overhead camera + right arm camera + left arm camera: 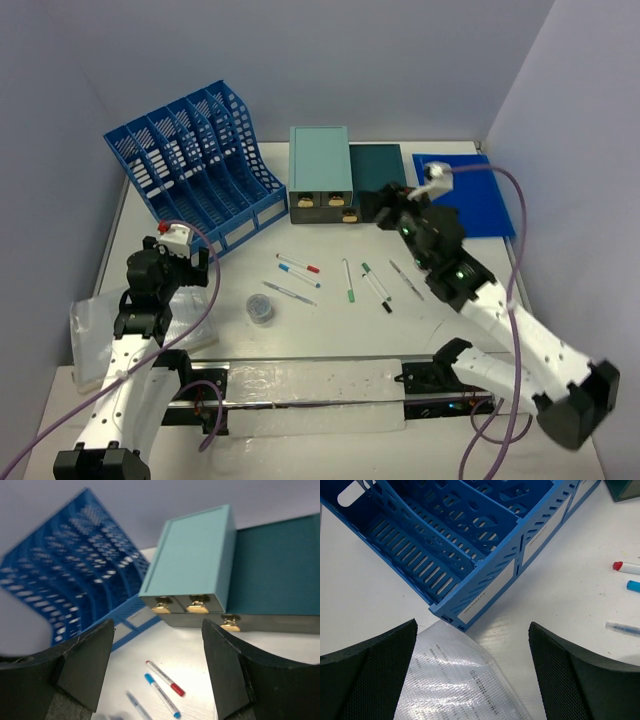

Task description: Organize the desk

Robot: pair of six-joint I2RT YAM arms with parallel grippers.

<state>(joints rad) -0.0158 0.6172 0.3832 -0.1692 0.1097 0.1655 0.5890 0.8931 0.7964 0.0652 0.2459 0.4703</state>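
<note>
Over the desk point(320, 335), left gripper point(472, 670) spread, empty, above sleeve point(455, 680), may snag rack point(470, 555); right gripper point(157, 665), also spread, may scatter pens point(165, 678) near drawers point(192, 565).

Plain pale grey walls point(340, 50)

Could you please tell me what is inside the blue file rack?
The slots of the file rack that can be seen hold nothing, only bare slotted walls and floor. Its tilted dividers cover part of each slot, so something thin there cannot be ruled out.
</note>
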